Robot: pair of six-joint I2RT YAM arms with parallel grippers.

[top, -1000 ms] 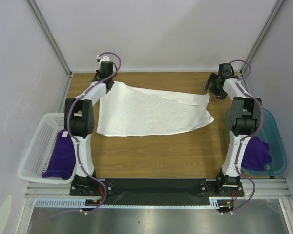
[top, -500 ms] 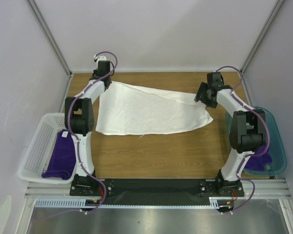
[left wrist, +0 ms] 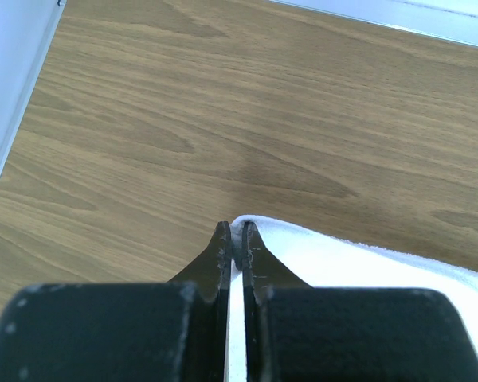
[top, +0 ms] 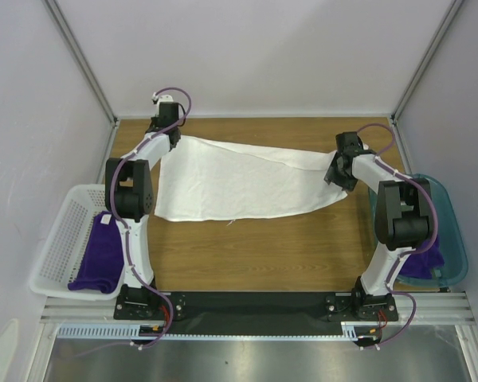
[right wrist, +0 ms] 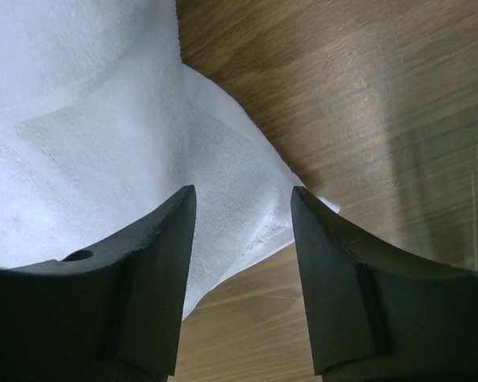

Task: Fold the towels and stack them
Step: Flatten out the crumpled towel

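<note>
The large white towel (top: 239, 181) lies spread across the far half of the table. My left gripper (top: 174, 135) is shut on its far left corner; the left wrist view shows the cloth (left wrist: 366, 263) pinched between the closed fingertips of that gripper (left wrist: 233, 239). My right gripper (top: 335, 170) stands open low over the towel's right corner. In the right wrist view that corner (right wrist: 223, 183) lies between the spread fingers (right wrist: 163, 263) of the gripper (right wrist: 243, 200), unclamped. One purple towel (top: 99, 259) lies in the white basket, another (top: 421, 259) in the teal bin.
The white perforated basket (top: 60, 239) sits off the table's left edge and the teal bin (top: 454, 231) off its right edge. Bare wood (top: 263, 247) runs from the towel's near edge to the arm bases. Grey walls close in the back and sides.
The right arm has swung inward and down from the far right corner onto the white towel's right corner, and its jaws have narrowed. The left gripper has kept its hold.
</note>
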